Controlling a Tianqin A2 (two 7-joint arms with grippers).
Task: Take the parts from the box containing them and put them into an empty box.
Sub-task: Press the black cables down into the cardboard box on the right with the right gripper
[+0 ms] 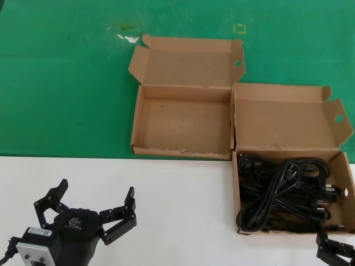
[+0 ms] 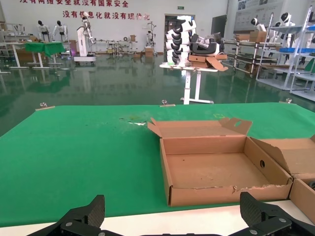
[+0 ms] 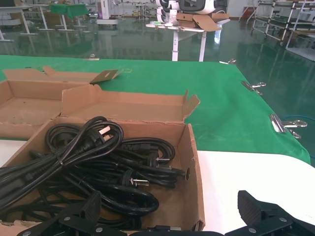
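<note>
Several black power cords point(image 1: 283, 191) lie tangled in the right-hand cardboard box point(image 1: 277, 231), whose lid stands open behind it. To its left stands the empty box point(image 1: 183, 119) with a frayed front rim, lid also open. My left gripper point(image 1: 95, 191) hovers open over the white table at the near left, well short of the empty box point(image 2: 221, 194). My right gripper point(image 3: 172, 206) is open at the near right corner of the cord box point(image 3: 189, 172), one finger over the cords point(image 3: 98, 162) and the other over the table. Only part of the right gripper point(image 1: 333, 250) shows in the head view.
Both boxes sit where the green mat point(image 1: 61, 83) meets the white table point(image 1: 183, 210). Metal clips point(image 3: 283, 123) hold the mat's right edge. A whitish scuff point(image 1: 127, 37) marks the mat beyond the empty box.
</note>
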